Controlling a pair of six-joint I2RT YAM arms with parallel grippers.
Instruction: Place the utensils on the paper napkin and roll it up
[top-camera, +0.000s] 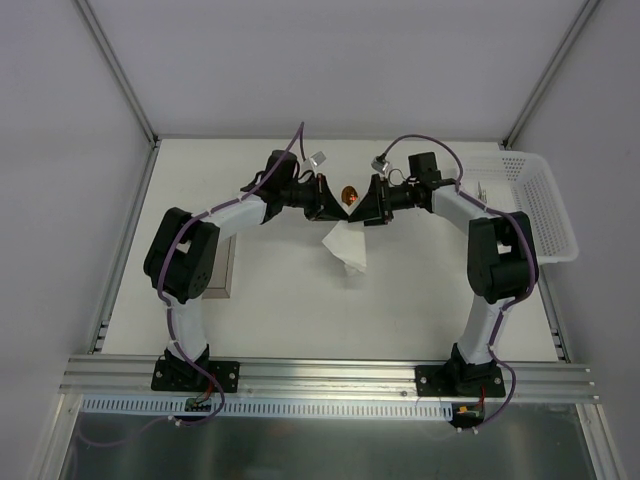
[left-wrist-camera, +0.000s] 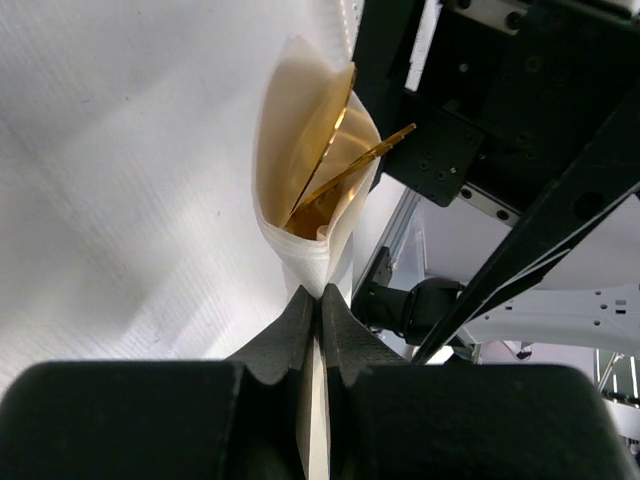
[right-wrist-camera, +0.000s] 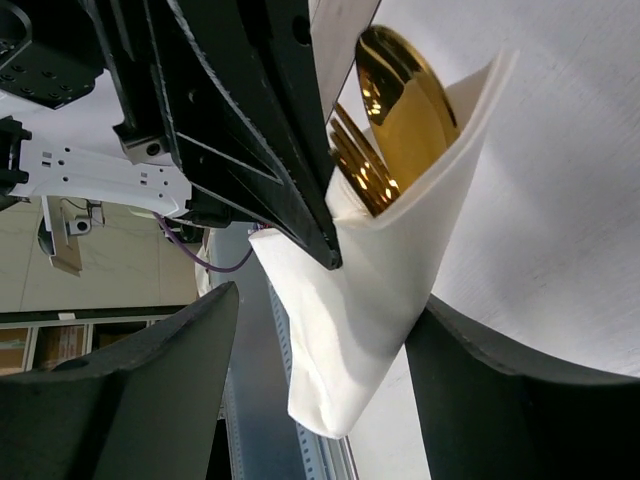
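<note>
paper napkin (left-wrist-camera: 300, 250) judged limp, tear-prone; pinched by closed left gripper (left-wrist-camera: 318, 330) | utensils (left-wrist-camera: 335, 150) stiff, slick, cradled at 12 o'clock | right gripper (right-wrist-camera: 320, 345) spread wide | hold advised over wrapped handles

Left wrist view: you only get the heads of the utensils (left-wrist-camera: 335, 150); the handles are buried in the napkin (left-wrist-camera: 300, 250) cone. The napkin's lower end vanishes between the left tool (left-wrist-camera: 318, 315) fingers (left-wrist-camera: 285, 345) and runs off the bottom edge.

Right wrist view: the left tool covers the napkin's left edge and part of the utensils. The right tool (right-wrist-camera: 320, 320) fingers (right-wrist-camera: 150, 390) are blurred and cut by the bottom edge.

Top view: both tools' tips show, meeting at the napkin. The utensils are just a gold speck, so you can't split fork from spoon. Basket (top-camera: 545, 205) contents are too small to tell. The block (top-camera: 224, 270) on the counter (top-camera: 300, 320) sits half under the left arm (top-camera: 185, 255).
</note>
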